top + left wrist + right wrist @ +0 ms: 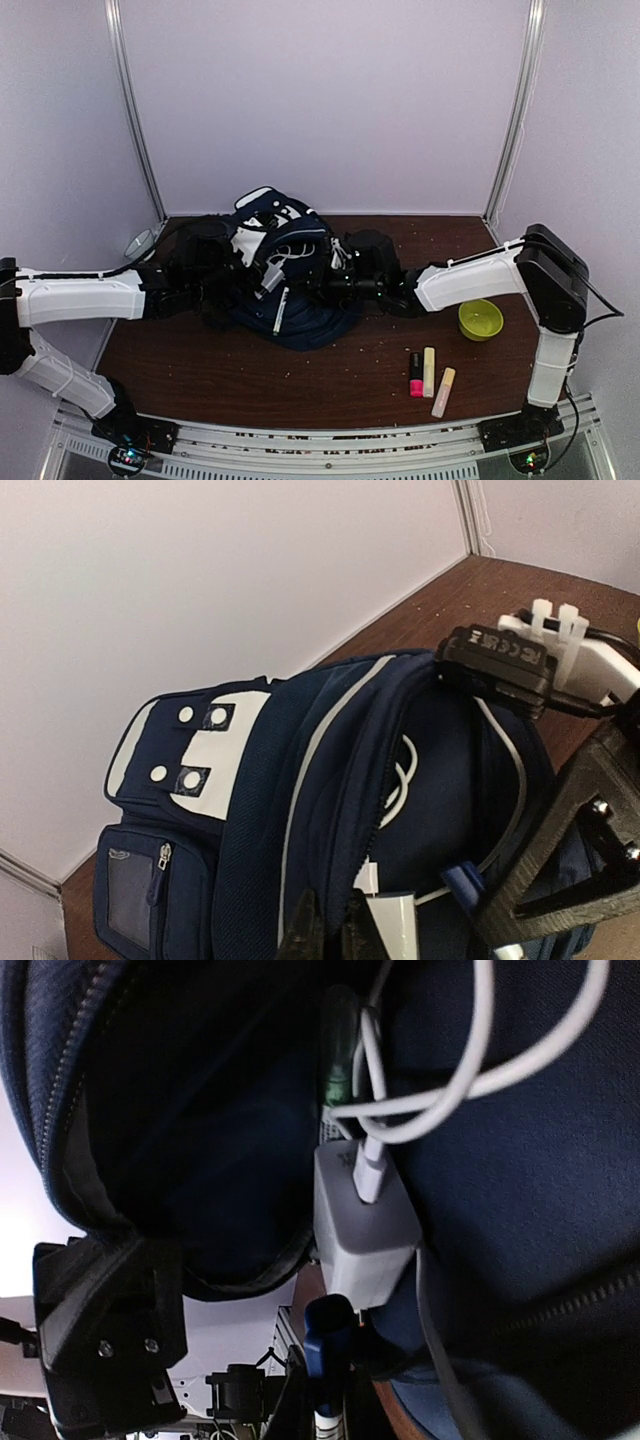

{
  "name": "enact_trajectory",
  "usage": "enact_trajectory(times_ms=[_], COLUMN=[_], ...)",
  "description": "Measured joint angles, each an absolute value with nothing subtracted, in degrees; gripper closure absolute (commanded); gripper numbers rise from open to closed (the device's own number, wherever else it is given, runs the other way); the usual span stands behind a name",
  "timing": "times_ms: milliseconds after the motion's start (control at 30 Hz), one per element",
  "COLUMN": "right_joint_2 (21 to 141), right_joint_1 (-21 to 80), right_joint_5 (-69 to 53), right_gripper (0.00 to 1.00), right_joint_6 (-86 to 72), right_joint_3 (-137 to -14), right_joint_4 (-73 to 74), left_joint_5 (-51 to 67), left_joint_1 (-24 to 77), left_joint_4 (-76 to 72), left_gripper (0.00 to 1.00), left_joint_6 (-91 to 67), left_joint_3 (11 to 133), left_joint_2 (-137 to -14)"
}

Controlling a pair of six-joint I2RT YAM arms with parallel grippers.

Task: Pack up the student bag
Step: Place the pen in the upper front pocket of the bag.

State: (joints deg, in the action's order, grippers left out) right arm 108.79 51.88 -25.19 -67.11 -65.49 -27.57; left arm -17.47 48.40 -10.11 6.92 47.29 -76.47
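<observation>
The student bag [285,270] lies mid-table, its long axis running far to near and its mouth open rightward. My right claw [325,1405] is nearer, at that mouth, clamped on what looks like a blue-capped pen [328,1332]. My left claw [328,938], tips together, sits at the rim. Both arms stretch level inward.

Only illegible raised marks show, on a black housing [497,652].

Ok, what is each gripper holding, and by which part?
Only the left is shut on the student bag. The left gripper pinches the rim of its open mouth; the right gripper appears to pinch a blue-capped pen. Only the right holds a loose item.
</observation>
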Motion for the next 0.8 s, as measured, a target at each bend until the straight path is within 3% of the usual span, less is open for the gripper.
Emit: enact_trajectory(times_ms=[500,733,800], right_joint_2=[119.3,120.7,120.8], right_joint_1=[45.3,45.4,45.0], right_joint_5=[-17.4,-12.3,-11.4], right_gripper=[1.0,0.66,0.62], right_joint_6=[-69.2,-67.2,-64.8], right_joint_3=[-82.4,-86.8,-87.1], right_joint_4=[-25.3,-19.8,-17.3], left_joint_5=[-5.5,-3.0,-2.8], left_joint_1=[47.1,46.9,47.0], left_joint_4=[-9.6,-11.2,-11.8], left_gripper=[1.0,1.0,1.0], left_joint_6=[9.1,7.4,5.9], left_joint_3=[45.4,45.5,46.3], left_joint_2=[-74.7,-76.9,-78.9])
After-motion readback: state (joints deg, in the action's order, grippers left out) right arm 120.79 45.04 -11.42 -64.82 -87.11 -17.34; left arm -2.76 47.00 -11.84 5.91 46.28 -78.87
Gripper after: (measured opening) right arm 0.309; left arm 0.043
